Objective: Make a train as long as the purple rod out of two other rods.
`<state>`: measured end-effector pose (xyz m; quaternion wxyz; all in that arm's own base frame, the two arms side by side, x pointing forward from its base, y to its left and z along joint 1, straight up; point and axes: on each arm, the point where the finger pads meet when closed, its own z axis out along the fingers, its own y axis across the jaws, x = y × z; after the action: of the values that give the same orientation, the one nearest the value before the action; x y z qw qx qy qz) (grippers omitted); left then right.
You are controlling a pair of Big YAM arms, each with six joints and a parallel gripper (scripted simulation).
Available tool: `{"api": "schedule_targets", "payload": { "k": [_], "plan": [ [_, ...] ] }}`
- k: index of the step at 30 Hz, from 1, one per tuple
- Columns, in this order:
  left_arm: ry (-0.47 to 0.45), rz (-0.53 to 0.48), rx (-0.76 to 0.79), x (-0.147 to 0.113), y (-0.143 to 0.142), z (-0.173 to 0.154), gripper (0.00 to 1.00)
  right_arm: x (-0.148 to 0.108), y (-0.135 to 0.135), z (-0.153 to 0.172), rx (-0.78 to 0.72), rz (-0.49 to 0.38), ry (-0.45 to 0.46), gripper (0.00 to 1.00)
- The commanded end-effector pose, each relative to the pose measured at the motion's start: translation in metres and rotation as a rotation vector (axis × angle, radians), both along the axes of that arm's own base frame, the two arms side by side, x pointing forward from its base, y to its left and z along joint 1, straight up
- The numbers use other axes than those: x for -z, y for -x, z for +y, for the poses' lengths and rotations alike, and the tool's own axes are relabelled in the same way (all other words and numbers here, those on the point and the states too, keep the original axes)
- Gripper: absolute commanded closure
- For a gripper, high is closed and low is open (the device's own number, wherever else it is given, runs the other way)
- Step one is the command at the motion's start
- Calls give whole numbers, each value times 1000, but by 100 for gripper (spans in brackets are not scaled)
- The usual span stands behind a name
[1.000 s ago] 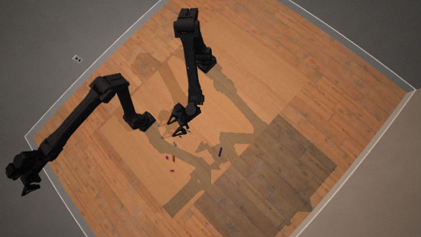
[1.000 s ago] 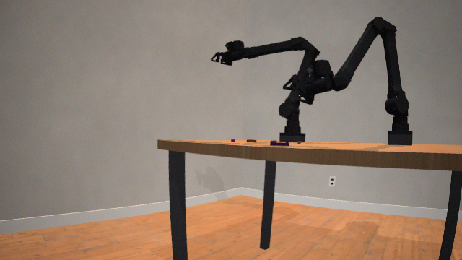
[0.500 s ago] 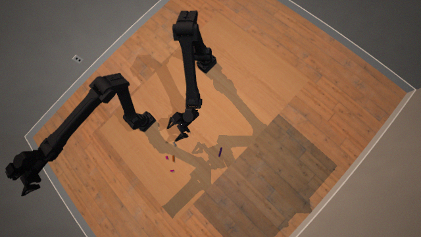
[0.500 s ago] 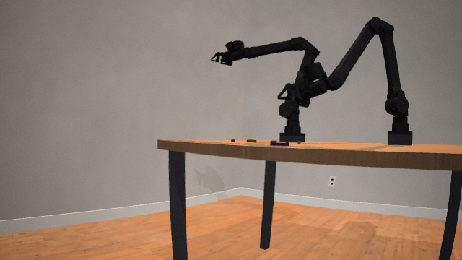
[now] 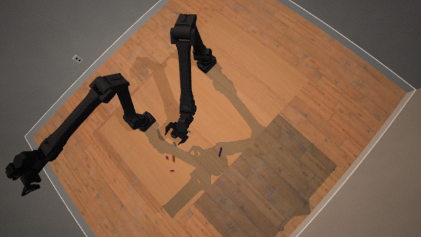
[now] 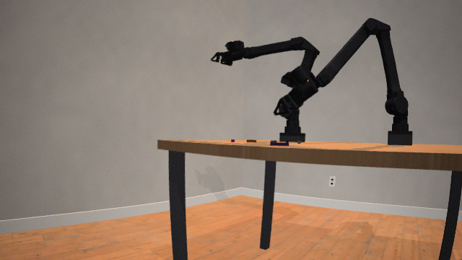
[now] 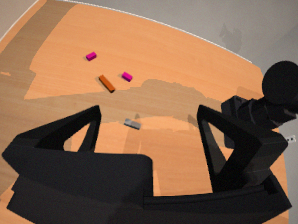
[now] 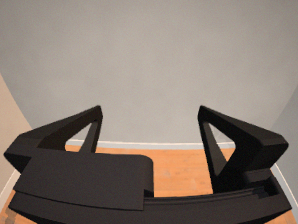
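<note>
The purple rod (image 5: 220, 151) (image 6: 279, 144) lies flat on the table (image 6: 325, 155), apart from the others. An orange rod (image 5: 173, 158) (image 7: 107, 83) (image 6: 251, 141) lies beside two magenta rods (image 5: 167, 158) (image 5: 172, 170) (image 7: 127, 76) (image 7: 90, 56). A small grey rod (image 5: 174, 144) (image 7: 132, 123) lies nearest my left gripper (image 5: 175, 135) (image 7: 149, 110) (image 6: 279, 112), which is open and empty, hanging some way above it. My right gripper (image 5: 27, 191) (image 6: 216, 58) (image 8: 150, 110) is open and empty, held high out past the table's edge, facing the wall.
The two arm bases (image 6: 292, 137) (image 6: 400, 138) stand on the table behind the rods. The room's wooden floor (image 6: 253, 231) lies far below the table. The arms cast broad shadows over the rods.
</note>
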<state>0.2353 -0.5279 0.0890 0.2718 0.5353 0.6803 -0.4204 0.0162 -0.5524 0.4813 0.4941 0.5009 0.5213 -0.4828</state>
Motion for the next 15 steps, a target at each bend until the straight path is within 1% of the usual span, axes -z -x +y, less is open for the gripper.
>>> {"api": "schedule_targets", "payload": {
  "k": [1, 3, 4, 15],
  "plan": [
    [-49, 133, -72, -13, -2, -26, 0, -19, 7, 8, 14, -9, 45, 0],
    [-49, 133, -72, -13, -2, -26, 0, -19, 7, 8, 14, -9, 45, 0],
    [-109, 194, -122, -4, -1, -27, 0, -19, 7, 8, 14, -9, 45, 0],
    [-376, 425, -385, 26, 6, -26, 0, -19, 7, 8, 14, -9, 45, 0]
  ]
}}
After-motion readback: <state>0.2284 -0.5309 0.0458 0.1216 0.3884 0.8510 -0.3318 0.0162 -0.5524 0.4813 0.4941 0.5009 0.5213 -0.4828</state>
